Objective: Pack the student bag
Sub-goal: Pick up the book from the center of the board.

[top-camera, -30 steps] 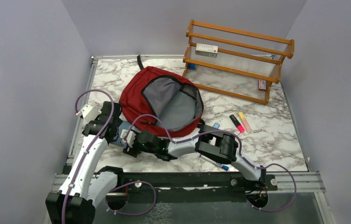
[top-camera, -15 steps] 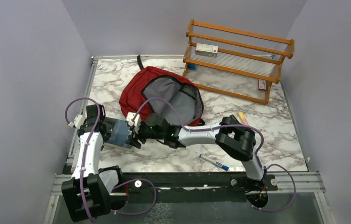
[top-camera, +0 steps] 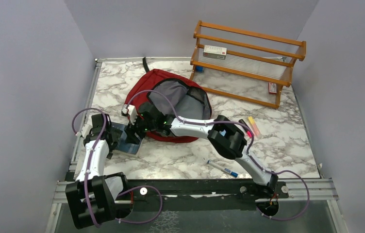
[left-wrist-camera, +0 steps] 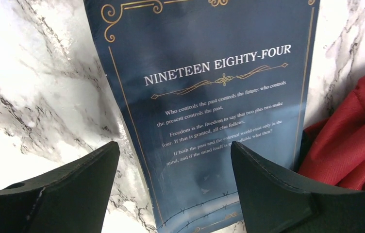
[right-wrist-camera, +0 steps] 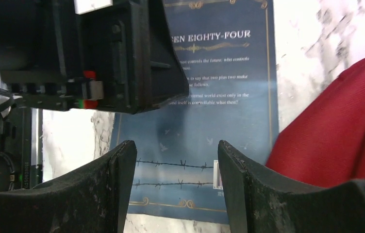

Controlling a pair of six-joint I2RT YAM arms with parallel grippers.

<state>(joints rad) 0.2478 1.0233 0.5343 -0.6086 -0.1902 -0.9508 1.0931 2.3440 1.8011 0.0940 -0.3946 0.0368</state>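
**Top view.** The student bag (top-camera: 190, 104) lies mid-table, unzipped, with its grey lining showing. A blue book (top-camera: 124, 145) lies on the marble table (top-camera: 277, 145) just beside the bag's near-left edge. The left gripper (top-camera: 116, 138) and right gripper (top-camera: 132, 135) meet over the book.

**Left wrist view.** The left gripper (left-wrist-camera: 175, 179) has its jaws spread and empty above the cover of the book (left-wrist-camera: 205, 73). Red fabric of the bag (left-wrist-camera: 360, 131) shows at the right.

**Right wrist view.** The right gripper (right-wrist-camera: 175, 189) has its jaws parted, holding nothing, over the book (right-wrist-camera: 205, 145). The left gripper (right-wrist-camera: 98, 53) fills the upper left.
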